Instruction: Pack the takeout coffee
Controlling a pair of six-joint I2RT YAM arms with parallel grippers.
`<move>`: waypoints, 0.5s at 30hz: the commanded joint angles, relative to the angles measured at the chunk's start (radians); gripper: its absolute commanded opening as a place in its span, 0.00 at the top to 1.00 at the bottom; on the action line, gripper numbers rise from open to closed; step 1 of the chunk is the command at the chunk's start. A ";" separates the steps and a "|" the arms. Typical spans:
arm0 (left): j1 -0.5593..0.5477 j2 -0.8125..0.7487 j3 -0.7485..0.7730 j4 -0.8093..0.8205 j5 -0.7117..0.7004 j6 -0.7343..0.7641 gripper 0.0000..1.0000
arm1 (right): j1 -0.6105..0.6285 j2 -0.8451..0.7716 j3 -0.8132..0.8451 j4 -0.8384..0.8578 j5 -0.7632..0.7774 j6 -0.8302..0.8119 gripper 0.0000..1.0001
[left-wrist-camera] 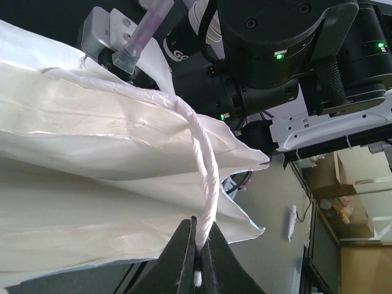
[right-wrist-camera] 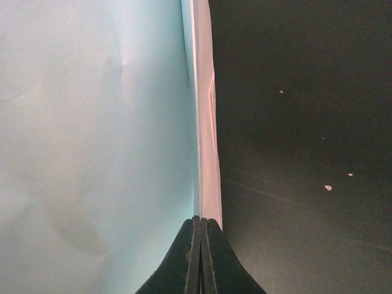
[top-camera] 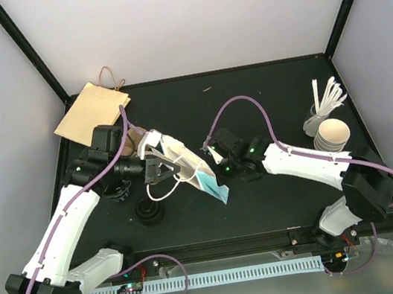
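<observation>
Top external view: near the table's centre, a white paper bag with a teal side panel (top-camera: 184, 160) sits between both arms. The left gripper (left-wrist-camera: 199, 231) pinches its white twisted cord handle (left-wrist-camera: 205, 159). The right gripper (right-wrist-camera: 200, 222), at the bag's 3 o'clock, is pressed together on its folded edge. The lidded white paper coffee cup cannot be picked out in any view; a stack of lidless white cups (top-camera: 330, 136) stands at 3 o'clock

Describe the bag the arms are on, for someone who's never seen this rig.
On the black table, look at its middle: a white paper bag, tilted, one face pale blue. Unlike the flat brown bag at the far-left corner, its white cord handle is pinched in the left tool.
</observation>
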 commanded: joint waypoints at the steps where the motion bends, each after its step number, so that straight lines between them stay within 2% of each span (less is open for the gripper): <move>1: -0.006 -0.018 0.039 -0.028 -0.009 0.017 0.98 | -0.004 -0.015 0.013 0.001 0.018 -0.001 0.99; 9: -0.004 -0.053 0.102 -0.044 -0.062 -0.004 0.98 | -0.046 -0.120 -0.048 0.000 0.039 0.012 0.99; 15: 0.000 -0.098 0.082 0.001 -0.136 -0.045 0.99 | -0.140 -0.259 -0.149 -0.007 0.074 0.033 0.99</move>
